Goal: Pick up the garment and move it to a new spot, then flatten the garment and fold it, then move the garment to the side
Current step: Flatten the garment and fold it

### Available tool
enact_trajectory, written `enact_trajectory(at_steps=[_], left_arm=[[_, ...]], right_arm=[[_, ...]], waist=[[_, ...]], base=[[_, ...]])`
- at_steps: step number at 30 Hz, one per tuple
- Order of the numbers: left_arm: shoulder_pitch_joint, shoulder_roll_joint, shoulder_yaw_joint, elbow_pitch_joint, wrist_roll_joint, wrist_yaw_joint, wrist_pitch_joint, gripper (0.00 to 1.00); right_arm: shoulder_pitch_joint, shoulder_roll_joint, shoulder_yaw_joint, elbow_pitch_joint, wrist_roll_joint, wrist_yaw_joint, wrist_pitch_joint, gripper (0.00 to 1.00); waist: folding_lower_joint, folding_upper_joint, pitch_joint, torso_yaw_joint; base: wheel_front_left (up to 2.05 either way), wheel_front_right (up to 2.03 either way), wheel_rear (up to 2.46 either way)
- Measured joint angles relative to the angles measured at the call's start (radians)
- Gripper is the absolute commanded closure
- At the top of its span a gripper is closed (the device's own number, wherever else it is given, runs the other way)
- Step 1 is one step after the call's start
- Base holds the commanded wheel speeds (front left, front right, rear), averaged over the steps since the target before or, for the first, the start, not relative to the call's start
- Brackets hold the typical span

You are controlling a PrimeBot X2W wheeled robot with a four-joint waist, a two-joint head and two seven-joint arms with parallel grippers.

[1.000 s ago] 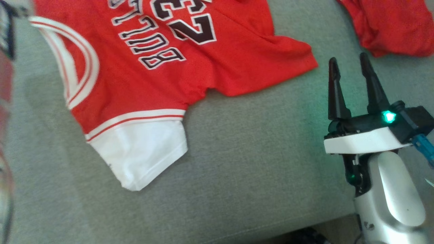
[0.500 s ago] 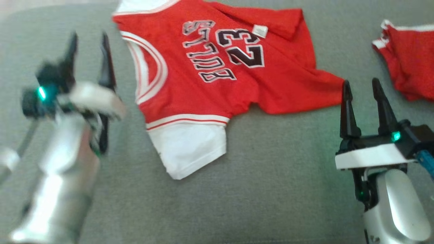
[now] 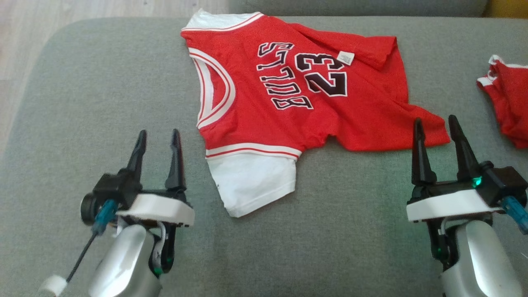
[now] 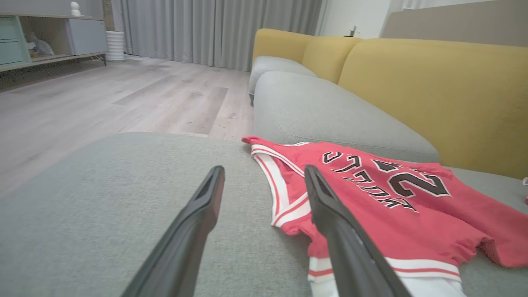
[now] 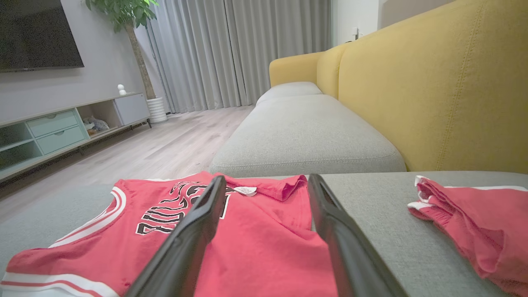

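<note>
Our left gripper (image 3: pixel 159 132) and right gripper (image 3: pixel 435 119) hover, fingers spread and empty, beside the rumpled red-and-white fabric jersey (image 3: pixel 264 123) at the far edge of the grey sofa cushion (image 3: pixel 82 82).

A: Noted, garment (image 3: pixel 264 123): red knit cloth, fine mesh, matt. White trim smoother. Lettering and the 23 look sewn on.
B: Agreed. The second red garment (image 3: pixel 509 111): same cloth, creased. The seat cushion (image 3: pixel 103 82): grey woven fabric, coarse, matt.
A: Next, backrest (image 4: pixel 433 90): yellow, smooth, faint sheen, stitched seams. On left gripper (image 3: pixel 159 134) and right gripper (image 3: pixel 435 120): fingers matt black plastic, housings (image 3: pixel 159 208) white satin plastic, forearms (image 3: pixel 482 255) silver, glossy.
B: Also floor (image 4: pixel 103 95): pale wood-grain planks, low sheen. Then curtains (image 5: pixel 247 49): grey cloth, matt. Last, cabinet (image 5: pixel 53 132): painted-looking fronts, matt.
</note>
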Motion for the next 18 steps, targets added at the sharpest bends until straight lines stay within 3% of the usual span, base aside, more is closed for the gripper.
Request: enact_trajectory(at_steps=[7,18], left_arm=[[-0.079,0.011,-0.063,0.038,-0.004,-0.068,0.165,0.0],[-0.131,0.035,-0.077,0.173,-0.017,-0.051,0.325,0.0]], right_arm=[[-0.009,0.0,0.019,0.0,0.001,0.0,0.0,0.0],[-0.013,0.0,0.019,-0.005,0.01,0.0,0.0,0.0]], waist=[[0.0001,0.0,0.04,-0.05],[0.0002,0.0,0.101,-0.125]], base=[[0.0,0.0,0.0],[0.0,0.0,0.0]])
